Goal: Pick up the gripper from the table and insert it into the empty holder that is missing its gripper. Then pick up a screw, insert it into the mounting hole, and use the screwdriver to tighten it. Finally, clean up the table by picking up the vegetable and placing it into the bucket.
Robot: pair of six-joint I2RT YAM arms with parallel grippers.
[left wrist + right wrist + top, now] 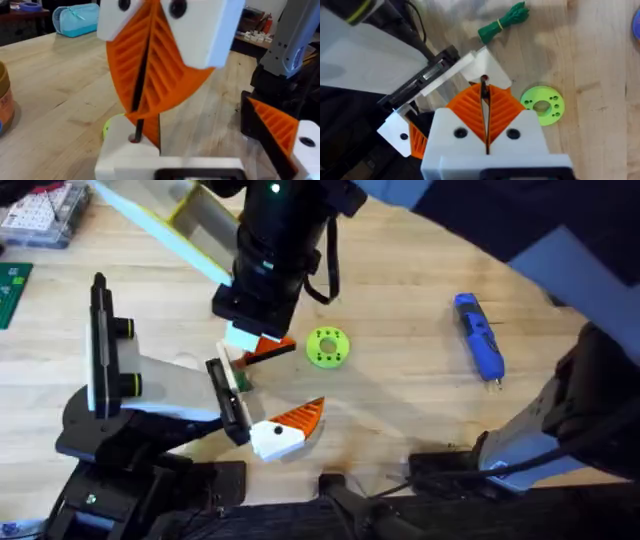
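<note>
My right arm reaches across the table, and its gripper (pixel 252 330) (pixel 484 89) (pixel 142 117) is shut on a thin dark screw (pixel 141 85). The screw's tip is at the hole in the white base of the gripper piece (pixel 266 348) (pixel 487 67) (pixel 125 147). That piece sits on the black holder rail (pixel 228 395) (pixel 425 75) of my left gripper (pixel 270 390). The left gripper stands open, its ribbed orange finger (pixel 295 423) (pixel 277 125) well apart from the piece. Far to the right on the table (pixel 400 400) lies the blue screwdriver (pixel 480 335). The green vegetable (pixel 502 22) lies beyond the holder.
A lime-green disc with holes (pixel 328 347) (pixel 542 104) lies just right of the work spot. A yellow-and-white box (pixel 190 220) and a parts case (pixel 40 215) are at the back left. A round brown container (pixel 4 100) stands to one side.
</note>
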